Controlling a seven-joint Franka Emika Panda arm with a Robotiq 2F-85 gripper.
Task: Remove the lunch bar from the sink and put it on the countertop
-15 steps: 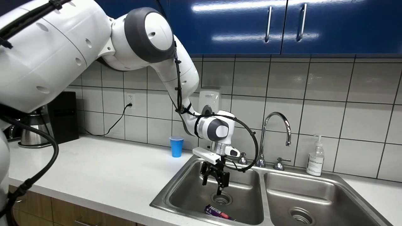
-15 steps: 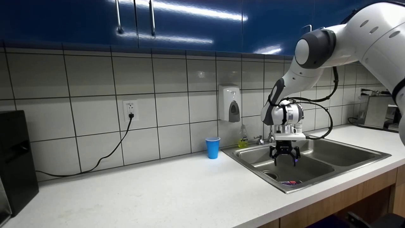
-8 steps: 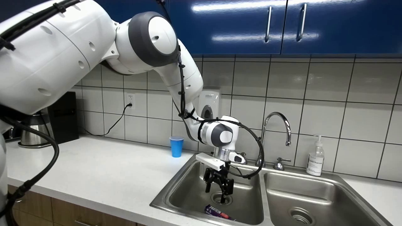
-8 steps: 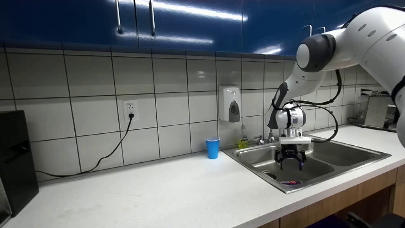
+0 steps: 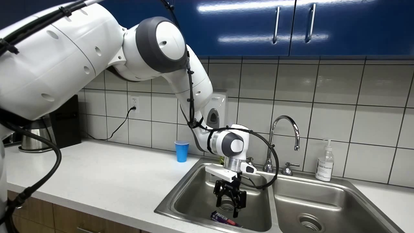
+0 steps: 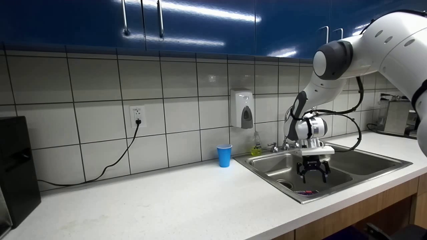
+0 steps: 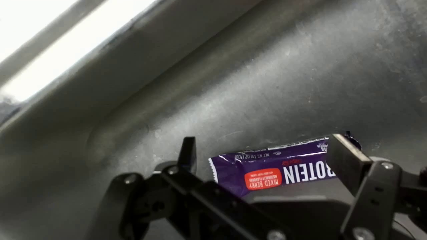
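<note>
The lunch bar lies in the sink, on the floor of the basin near its front wall. It also shows in an exterior view, small and partly cut by the rim. In the wrist view the purple bar with a red label lies lengthwise across the gap between the fingers; one finger hides one end. My gripper is open and empty, pointing down inside the same basin, above and slightly behind the bar. It also shows in an exterior view. The white countertop stretches beside the sink.
A blue cup stands on the countertop near the tiled wall. The faucet rises behind the sink, with a soap bottle beside it. A wall dispenser and blue cabinets are above. A black machine stands on the countertop.
My gripper has moved down and forward into the basin, closer to the bar, staying open. The bar has not moved.
</note>
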